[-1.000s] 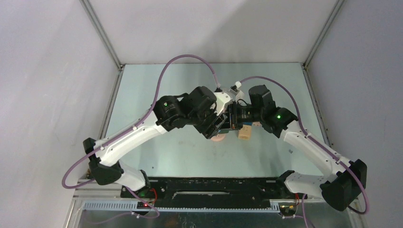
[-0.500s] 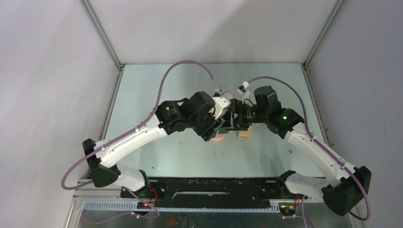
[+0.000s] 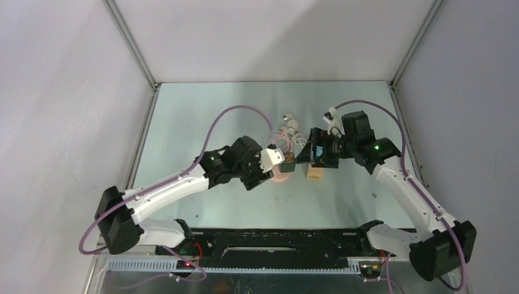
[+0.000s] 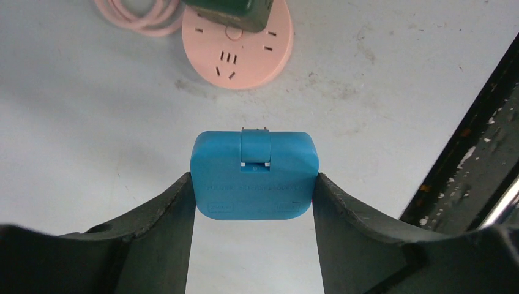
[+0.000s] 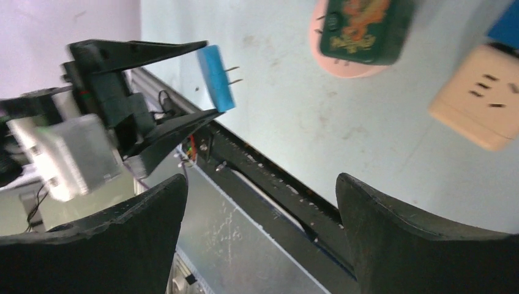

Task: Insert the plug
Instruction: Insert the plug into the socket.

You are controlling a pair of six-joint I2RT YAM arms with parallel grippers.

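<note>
Blue rectangular plastic plug (image 4: 254, 174) is pinched by its side edges between the black fingers of the left gripper (image 4: 253, 184), with its metal prongs pointed away from the gripper and clear of any socket. In the left wrist view, a round pink plastic power socket (image 4: 242, 52) is seen on the pale table (image 4: 92, 122) at 12 o'clock from the plug, with a dark green box-shaped adapter (image 4: 229, 12) seated on its far part and a coiled pink cable (image 4: 138, 12) at 11 o'clock. The right gripper (image 5: 260, 184) is spread wide with nothing between its fingers, and in the overhead view a beige cube-shaped socket block (image 3: 314, 173) is placed at 3 o'clock from the pink socket.
</note>
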